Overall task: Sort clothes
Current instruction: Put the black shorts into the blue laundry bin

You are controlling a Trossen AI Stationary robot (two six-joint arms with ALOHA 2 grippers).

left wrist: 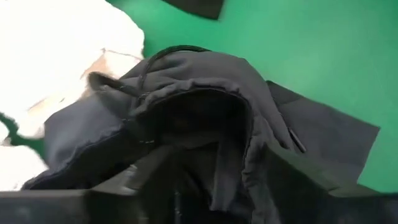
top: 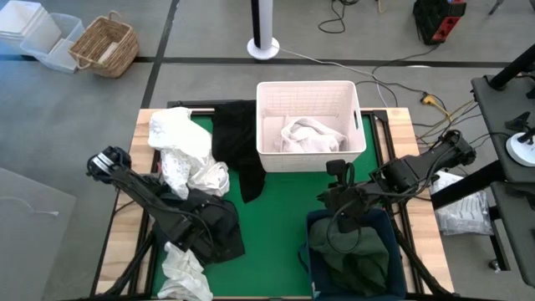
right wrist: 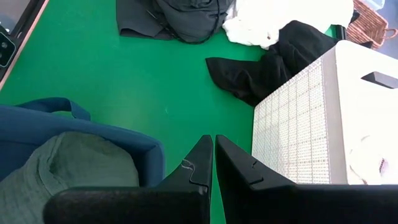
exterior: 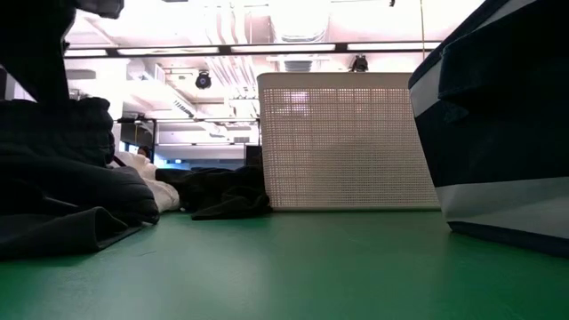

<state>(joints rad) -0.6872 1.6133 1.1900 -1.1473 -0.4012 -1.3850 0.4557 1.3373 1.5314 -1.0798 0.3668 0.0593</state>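
Black garment (left wrist: 205, 124): left gripper (top: 194, 224) jaws buried, state unclear | right gripper (right wrist: 213, 155) jaws clenched, empty

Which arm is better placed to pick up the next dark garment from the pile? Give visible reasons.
Left. The left hand is already down on the dark garment in the pile, while the right hand sits shut beside the navy bin, away from it.

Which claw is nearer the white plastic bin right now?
Right. The right claw hovers just in front of the white plastic bin, over the navy fabric bin. The left claw is farther away, down on the black garment across the mat.
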